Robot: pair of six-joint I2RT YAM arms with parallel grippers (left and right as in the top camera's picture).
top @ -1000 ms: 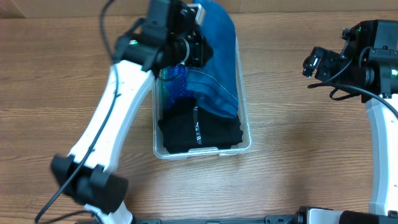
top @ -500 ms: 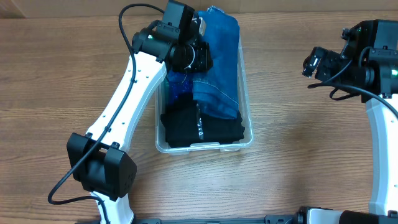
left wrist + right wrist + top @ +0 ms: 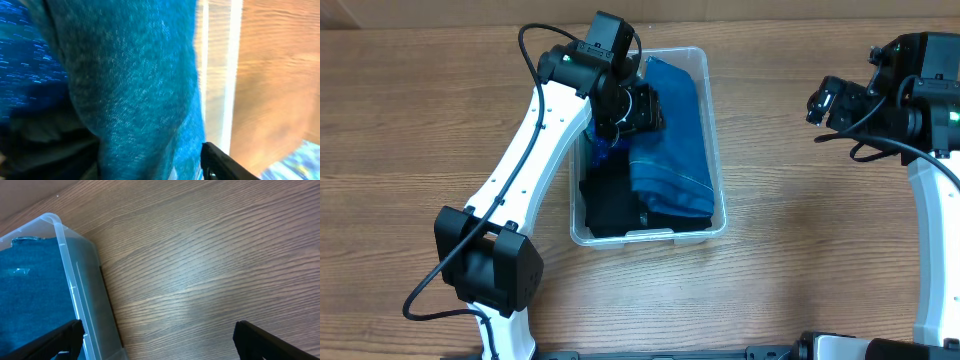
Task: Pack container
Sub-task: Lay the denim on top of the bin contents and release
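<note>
Seen from above, a clear plastic container (image 3: pixel 717 195) sits in the middle of a wooden counter (image 3: pixel 800 260), its long sides running from near to far. A second ago a blue cloth (image 3: pixel 670 140) was held up over the container by the left gripper. Now it lies wholly inside, along the right side, and the far rim shows bare again. A folded black cloth (image 3: pixel 605 205) fills the near left part, with the blue cloth lapping over its right edge, and a small glittery blue item (image 3: pixel 603 150) shows beyond the black cloth, at its far side. The left arm has swung in with the cloth, and the left tool (image 3: pixel 642 108) now hangs low over the far left part of the container. Its wrist camera sees blue fabric, the clear container wall, bare wood and one dark finger (image 3: pixel 225 162), so I cannot tell whether it grips the cloth or has let go. The right tool (image 3: pixel 159 330) waits well to the right over bare counter, fingers spread wide with nothing between them. The blue cloth appears to be packed; letting go and lifting clear is probably what remains.
</note>
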